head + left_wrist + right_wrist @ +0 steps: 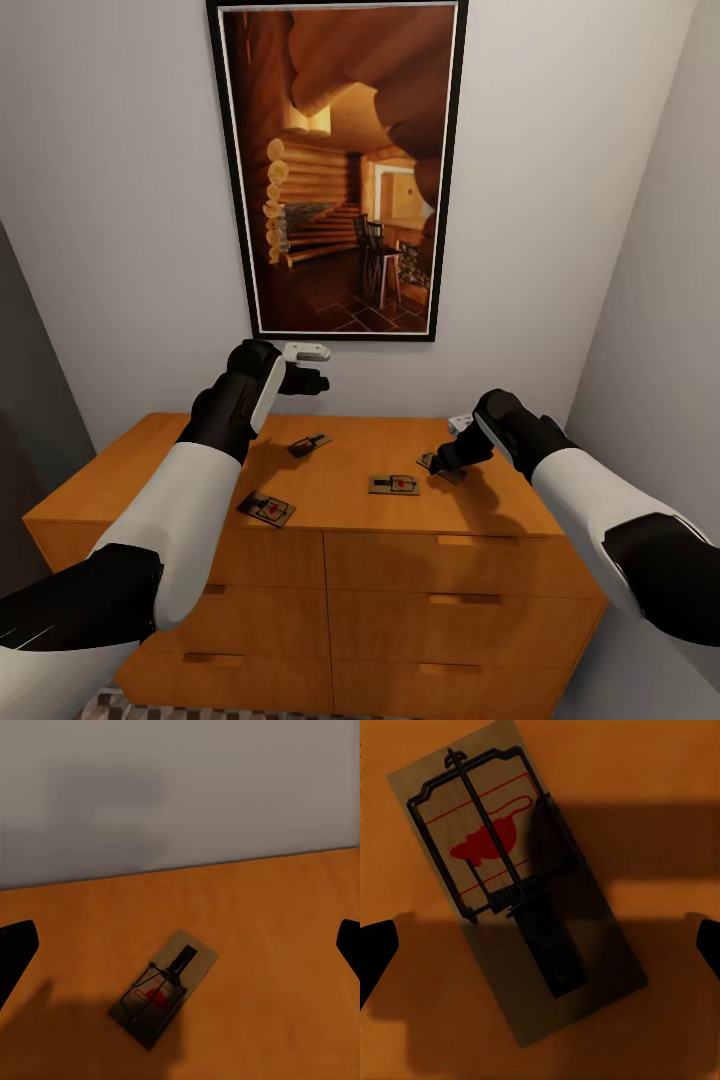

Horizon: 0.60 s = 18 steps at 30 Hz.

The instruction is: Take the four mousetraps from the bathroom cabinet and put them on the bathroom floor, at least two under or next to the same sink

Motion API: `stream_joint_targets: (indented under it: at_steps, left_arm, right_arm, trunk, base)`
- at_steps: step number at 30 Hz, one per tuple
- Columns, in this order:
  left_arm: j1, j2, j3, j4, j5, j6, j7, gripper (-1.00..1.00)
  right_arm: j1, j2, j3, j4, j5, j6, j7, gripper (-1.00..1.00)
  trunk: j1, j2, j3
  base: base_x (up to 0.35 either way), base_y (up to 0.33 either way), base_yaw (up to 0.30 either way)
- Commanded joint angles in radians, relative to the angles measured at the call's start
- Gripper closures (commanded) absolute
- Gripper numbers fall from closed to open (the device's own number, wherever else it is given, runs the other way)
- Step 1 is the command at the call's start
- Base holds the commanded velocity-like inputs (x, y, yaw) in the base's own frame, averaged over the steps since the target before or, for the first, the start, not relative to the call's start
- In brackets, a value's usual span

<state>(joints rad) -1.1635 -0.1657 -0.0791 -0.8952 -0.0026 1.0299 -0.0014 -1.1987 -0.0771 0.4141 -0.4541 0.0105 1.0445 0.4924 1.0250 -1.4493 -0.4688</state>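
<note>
I count four mousetraps on top of the one cabinet: the first mousetrap at about 7 o'clock from the middle of the top, the second mousetrap at roughly 11 o'clock, the third mousetrap near the middle, and the fourth mousetrap at 3 o'clock, partly under my right arm. My two wrist cameras each show one trap – a single trap in the left wrist view, a single trap in the right. Two arms, so two grippers: the left gripper and the right gripper. On the cabinet front I can make out five bar handles, three on the right and two on the left – and one framed picture on the wall at 12 o'clock.
</note>
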Motion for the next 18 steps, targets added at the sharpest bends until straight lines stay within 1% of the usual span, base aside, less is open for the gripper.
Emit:
stream_joint_targets:
  at_steps: [1, 18]
  left_arm:
    - [0.000, 0.000, -0.001, -0.001, -0.001, 0.004, 0.000, -1.00]
    - [-0.001, 0.000, -0.001, -0.002, -0.001, 0.004, 0.000, -1.00]
  right_arm:
    - [-0.001, -0.001, 0.006, -0.002, 0.001, 0.003, 0.005, -1.00]
    - [-0.001, 0.000, 0.006, -0.001, -0.002, 0.003, 0.000, -1.00]
  trunk:
    - [0.000, -0.001, -0.001]
    - [0.000, -0.001, -0.001]
  base:
    - [0.000, 0.000, 0.000]
    - [0.000, 0.000, 0.000]
